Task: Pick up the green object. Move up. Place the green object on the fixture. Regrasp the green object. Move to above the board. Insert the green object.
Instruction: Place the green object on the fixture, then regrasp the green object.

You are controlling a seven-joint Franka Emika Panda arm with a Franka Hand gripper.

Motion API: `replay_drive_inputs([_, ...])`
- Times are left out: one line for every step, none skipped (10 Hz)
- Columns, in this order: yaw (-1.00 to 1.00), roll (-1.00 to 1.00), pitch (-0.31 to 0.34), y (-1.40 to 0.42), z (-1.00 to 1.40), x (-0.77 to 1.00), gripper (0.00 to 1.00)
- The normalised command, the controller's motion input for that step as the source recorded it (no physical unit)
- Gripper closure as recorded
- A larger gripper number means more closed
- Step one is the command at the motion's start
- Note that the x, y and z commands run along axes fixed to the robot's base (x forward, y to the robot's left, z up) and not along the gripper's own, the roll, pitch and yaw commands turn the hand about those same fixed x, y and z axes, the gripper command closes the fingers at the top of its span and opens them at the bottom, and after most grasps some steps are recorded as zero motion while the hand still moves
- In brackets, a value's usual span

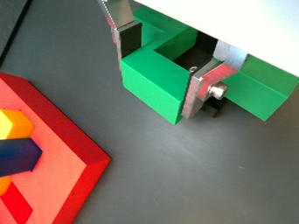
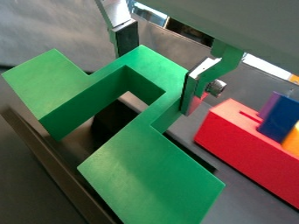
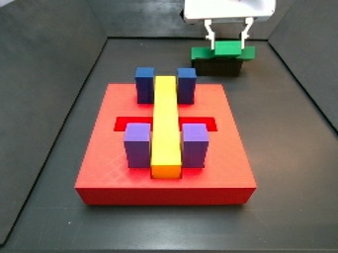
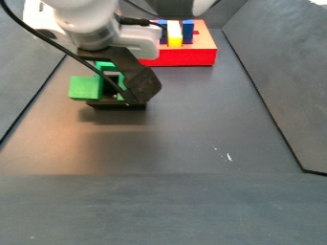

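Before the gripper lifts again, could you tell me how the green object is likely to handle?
The green object looks like rigid moulded plastic, so it probably won't flex. Its smooth flat faces may be somewhat slippery between the fingers of the gripper, which straddles its centre. Perched on the fixture with its ends overhanging, it might tip if nudged.

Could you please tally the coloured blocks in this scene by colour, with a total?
Green object, on the fixture with the gripper around it: 1
Yellow bar on the board: 1
Blue blocks: 2
Purple blocks: 2
Total: 6
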Motion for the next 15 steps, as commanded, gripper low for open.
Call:
replay_drive_inputs([-0.07,0.0,0.0,0.0,-0.1,-0.13,1.0])
replay_drive_inputs([-0.09,0.0,0.029,0.0,-0.07,0.0,1.0])
replay_drive_inputs([-0.01,0.17,0.031,0.0,-0.09,-0.02,1.0])
replay_drive_inputs([0.0,0.02,0.0,0.0,0.0,0.0,1.0])
replay_drive_inputs([0.0,0.0,0.0,0.0,0.0,0.0,1.0])
replay_drive_inputs([0.0,0.0,0.0,0.0,0.0,0.0,0.0])
replay_drive_inputs([0.03,0.69,-0.103,0.08,0.94,0.0,0.0])
replay_drive_inputs([0.06,1.0,-0.071,0.0,0.56,0.0,0.0])
replay_drive_inputs([0.06,1.0,0.0,0.0,0.38,0.0,0.0])
replay_drive_inputs([0.05,1.0,0.0,-0.11,0.25,-0.08,0.0])
replay_drive_inputs([0.1,1.0,-0.009,-0.19,0.03,-0.03,0.0])
replay_drive_inputs([0.1,1.0,-0.014,-0.19,0.02,-0.02,0.0])
replay_drive_inputs([0.15,1.0,-0.057,-0.18,0.02,-0.05,0.0])
replay_drive_inputs([0.17,1.0,-0.149,-0.16,0.04,-0.03,0.0])
replay_drive_inputs([0.17,1.0,-0.134,-0.15,0.05,0.0,0.0])
